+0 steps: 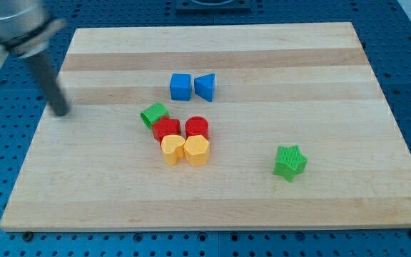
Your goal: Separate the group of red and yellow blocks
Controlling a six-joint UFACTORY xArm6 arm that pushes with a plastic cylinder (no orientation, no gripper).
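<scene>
Two red blocks sit side by side near the board's middle: a red block (166, 129) on the left and a red cylinder (197, 127) on the right. Just below them, touching, are a yellow block (172, 149) and a yellow hexagonal block (197, 150). A green block (154, 113) touches the left red block's upper left corner. My tip (62, 113) rests on the board at the view's left, well to the left of this group and apart from every block.
A blue cube (180, 86) and a blue triangular block (205, 86) sit together above the group. A green star block (290, 162) lies alone at the lower right. The wooden board (334, 64) lies on a blue perforated table.
</scene>
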